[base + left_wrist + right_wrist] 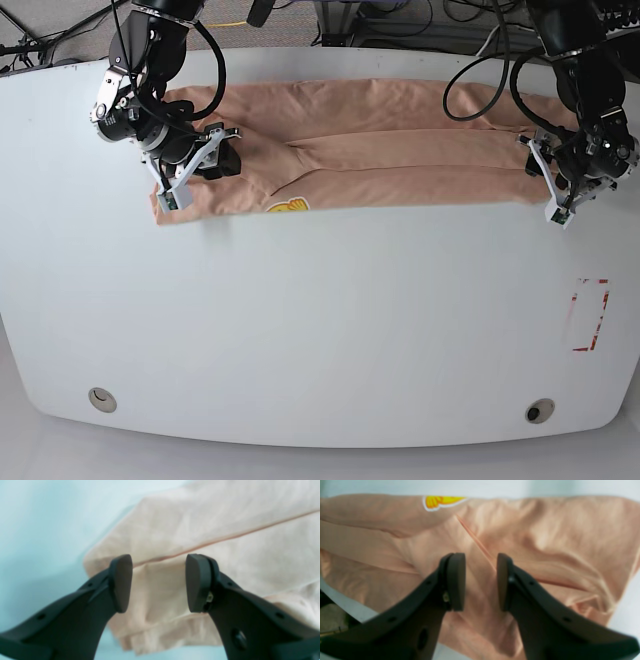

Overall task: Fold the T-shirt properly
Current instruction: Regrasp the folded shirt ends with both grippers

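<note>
Free room — the white surface lies bare across its whole near half, open to passage from either side. Obstacles: the T-shirt, folded into a long flat band along the far edge; the right claw over the band's end beside the yellow patch, jaws parted with cloth below the gap; the left claw over the opposite end, jaws wide — cables hang behind both arms. Red-marked rectangle near the surface's edge, flat.
</note>
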You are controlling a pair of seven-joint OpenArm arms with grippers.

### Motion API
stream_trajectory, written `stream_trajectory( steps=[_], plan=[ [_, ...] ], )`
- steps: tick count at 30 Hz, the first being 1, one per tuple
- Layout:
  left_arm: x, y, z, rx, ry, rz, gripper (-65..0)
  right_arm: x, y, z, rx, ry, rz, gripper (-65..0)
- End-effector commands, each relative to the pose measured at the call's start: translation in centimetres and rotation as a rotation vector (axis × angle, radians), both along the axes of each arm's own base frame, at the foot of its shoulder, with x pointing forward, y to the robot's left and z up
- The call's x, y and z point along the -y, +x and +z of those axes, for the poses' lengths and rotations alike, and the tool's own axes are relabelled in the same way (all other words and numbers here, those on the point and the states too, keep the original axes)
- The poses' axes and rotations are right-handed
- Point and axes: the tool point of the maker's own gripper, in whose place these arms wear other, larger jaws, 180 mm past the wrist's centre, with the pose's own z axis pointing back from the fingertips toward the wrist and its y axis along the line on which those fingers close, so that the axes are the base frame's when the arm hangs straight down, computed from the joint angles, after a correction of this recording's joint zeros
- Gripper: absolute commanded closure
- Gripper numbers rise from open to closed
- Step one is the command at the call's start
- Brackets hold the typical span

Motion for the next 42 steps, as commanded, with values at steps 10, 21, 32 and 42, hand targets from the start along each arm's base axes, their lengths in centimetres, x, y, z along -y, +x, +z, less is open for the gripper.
stream_trajectory(
  steps=[10, 21, 32, 42],
  plan=[
    [-2.6, 1.4, 3.8, 0.117, -0.077, 0.130, -39.9, -0.3, -0.1, -4.6, -0.055, 0.094, -0.018, -17.3],
    [-6.5, -2.4, 2.5, 0.085, -0.272, 0.262, -42.8, -0.1, -0.8, -4.9, -0.065, 0.092, -0.021, -17.3],
    [-7.1, -3.7, 0.7, 0.058, -0.317, 0.298, -42.8, -0.1, -1.0, -5.1, -0.070, 0.095, -0.021, -17.3],
    [-6.7, -4.2, -0.8, 0.022, -0.332, 0.282, -42.4, 0.0, -0.7, -4.9, -0.062, 0.094, -0.025, -17.3]
  ],
)
